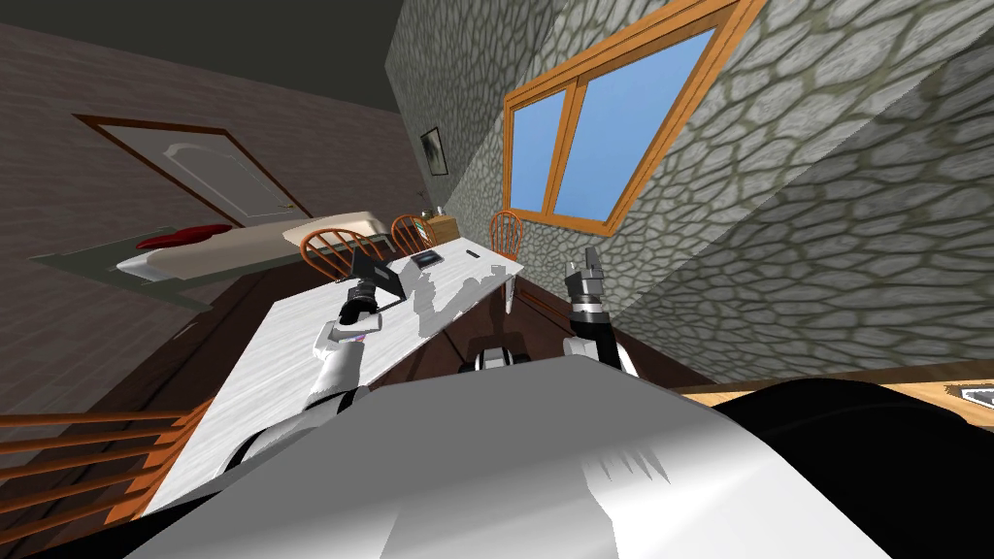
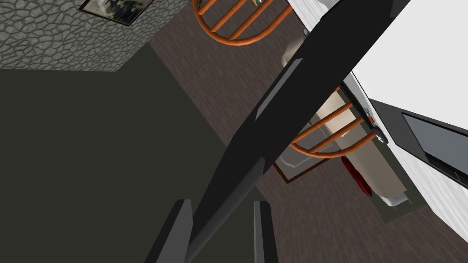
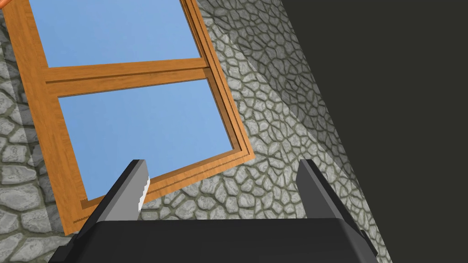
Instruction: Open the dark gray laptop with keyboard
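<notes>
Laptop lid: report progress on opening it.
Done: the laptop lid stands raised above the white table. In hand: the left gripper is clamped on its edge. Left: perhaps swinging it further back, then releasing. The right gripper hangs open, idle.

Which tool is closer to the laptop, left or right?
Left. The left tool grips the laptop by its raised lid; the right tool hangs open beyond the table, by the stone wall.

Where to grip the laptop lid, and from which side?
Best the laptop lid's free edge, opposite the hinge, coming from the robot's side of the white table. The lid is a thin, flat slab, partly raised, so one finger fits on each face; the left gripper is shut on it that way.
</notes>
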Robot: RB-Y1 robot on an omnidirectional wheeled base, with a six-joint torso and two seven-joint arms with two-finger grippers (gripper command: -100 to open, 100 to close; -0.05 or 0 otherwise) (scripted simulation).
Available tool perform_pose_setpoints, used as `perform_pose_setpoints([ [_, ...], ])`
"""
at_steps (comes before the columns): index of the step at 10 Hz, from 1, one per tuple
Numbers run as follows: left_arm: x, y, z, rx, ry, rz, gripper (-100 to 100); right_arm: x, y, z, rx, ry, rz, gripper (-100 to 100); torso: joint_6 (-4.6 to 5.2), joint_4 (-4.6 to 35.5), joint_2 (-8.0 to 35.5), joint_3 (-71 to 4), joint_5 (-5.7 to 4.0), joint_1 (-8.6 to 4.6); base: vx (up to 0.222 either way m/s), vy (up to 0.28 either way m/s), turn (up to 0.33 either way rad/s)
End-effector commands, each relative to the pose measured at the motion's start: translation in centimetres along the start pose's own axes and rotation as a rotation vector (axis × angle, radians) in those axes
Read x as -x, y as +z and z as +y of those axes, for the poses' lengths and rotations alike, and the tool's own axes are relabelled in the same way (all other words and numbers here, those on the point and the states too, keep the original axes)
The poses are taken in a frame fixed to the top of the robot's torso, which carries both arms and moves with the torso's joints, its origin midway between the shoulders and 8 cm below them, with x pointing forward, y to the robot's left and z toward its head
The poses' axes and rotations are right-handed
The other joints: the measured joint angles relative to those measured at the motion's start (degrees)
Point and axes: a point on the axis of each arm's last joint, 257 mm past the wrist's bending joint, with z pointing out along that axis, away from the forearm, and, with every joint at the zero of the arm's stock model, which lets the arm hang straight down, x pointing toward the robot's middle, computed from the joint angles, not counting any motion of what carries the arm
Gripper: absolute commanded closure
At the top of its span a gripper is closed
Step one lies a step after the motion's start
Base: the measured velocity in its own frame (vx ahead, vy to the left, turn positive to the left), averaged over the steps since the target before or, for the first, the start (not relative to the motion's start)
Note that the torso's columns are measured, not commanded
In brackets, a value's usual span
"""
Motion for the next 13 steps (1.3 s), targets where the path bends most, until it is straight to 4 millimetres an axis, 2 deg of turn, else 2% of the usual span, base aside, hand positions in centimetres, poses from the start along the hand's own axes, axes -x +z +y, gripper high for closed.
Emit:
perform_pose_setpoints([
  [1,0.0,1.2,-2.0,-0.056,-0.034,0.015,100,0.0,0.0,0.0,0.0,0.0,0.0,0,0.07,-0.02,-0.09,-0.06,0.0,0.0,-0.035,-0.047,-0.046],
  [2,0.1,1.3,-1.5,-0.057,-0.049,0.017,100,0.0,0.0,0.0,0.0,0.0,0.0,0,0.14,0.2,-0.01,-0.03,-0.26,-0.26,-0.038,-0.05,-0.051],
  [4,-0.9,1.1,1.8,0.009,-0.048,0.034,100,0.0,0.0,0.0,0.0,0.0,0.0,0,-0.07,0.34,0.23,0.13,-0.37,-0.27,-0.004,-0.013,-0.001],
  [5,0.5,2.4,-1.5,-0.072,-0.076,0.029,100,0.0,0.0,0.0,0.0,0.0,0.0,0,-0.06,0.18,0.16,0.1,-0.18,-0.1,-0.029,-0.038,-0.032],
  [8,0.0,2.0,3.4,0.02,-0.09,0.041,100,0.0,0.0,0.0,0.0,0.0,0.0,0,-0.16,0.39,0.28,0.17,-0.41,-0.23,-0.017,-0.025,-0.019],
  [9,1.6,3.1,1.2,-0.039,-0.111,0.032,100,0.0,0.0,0.0,0.0,0.0,0.0,0,-0.15,0.25,0.16,0.1,-0.24,-0.04,-0.026,-0.033,-0.034],
  [10,2.2,3.1,2.5,-0.018,-0.128,0.023,100,0.0,0.0,0.0,0.0,0.0,0.0,0,-0.02,0.35,0.19,0.09,-0.35,-0.17,-0.032,-0.037,-0.035],
  [11,1.9,2.6,4.9,0.031,-0.129,0.027,100,0.0,0.0,0.0,0.0,0.0,0.0,0,-0.04,0.37,0.23,0.13,-0.42,-0.28,-0.016,-0.021,-0.006],
  [12,1.8,2.5,5.5,0.043,-0.129,0.028,100,0.0,0.0,0.0,0.0,0.0,0.0,0,-0.08,0.35,0.21,0.12,-0.39,-0.25,-0.005,-0.009,0.01],
  [13,3.9,3.7,2.8,-0.022,-0.151,0.011,100,0.0,0.0,0.0,0.0,0.0,0.0,0,-0.06,0.34,0.17,0.09,-0.38,-0.2,-0.02,-0.033,-0.053],
])
